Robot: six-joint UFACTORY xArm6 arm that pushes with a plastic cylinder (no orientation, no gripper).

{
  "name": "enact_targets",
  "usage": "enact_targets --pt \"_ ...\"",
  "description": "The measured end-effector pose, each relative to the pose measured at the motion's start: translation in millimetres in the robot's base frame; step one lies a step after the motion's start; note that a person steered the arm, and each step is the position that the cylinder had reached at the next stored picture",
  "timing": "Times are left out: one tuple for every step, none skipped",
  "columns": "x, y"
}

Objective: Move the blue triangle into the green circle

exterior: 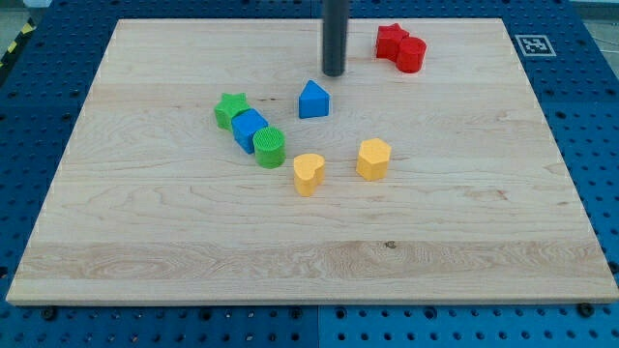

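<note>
The blue triangle [313,100] sits on the wooden board [145,242] a little above its middle. The green circle [270,147] lies down and to the left of it, touching a blue cube [249,130] that in turn touches a green star [231,109]. My tip [335,73] is the lower end of a dark rod coming down from the view's top. It stands just above and to the right of the blue triangle, a small gap away from it.
A yellow heart [309,174] and a yellow hexagon-like block [373,159] lie below the blue triangle. A red star [391,41] and a red cylinder [411,54] touch near the board's top right. A marker tag [533,43] is off the board's corner.
</note>
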State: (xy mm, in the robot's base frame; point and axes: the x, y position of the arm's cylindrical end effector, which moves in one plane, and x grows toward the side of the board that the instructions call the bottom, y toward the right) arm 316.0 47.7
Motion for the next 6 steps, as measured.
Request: enact_targets --pt "36 33" --pt "48 28" --pt "42 -10" --pt "34 -49" --pt "39 -74" --pt "69 -79"
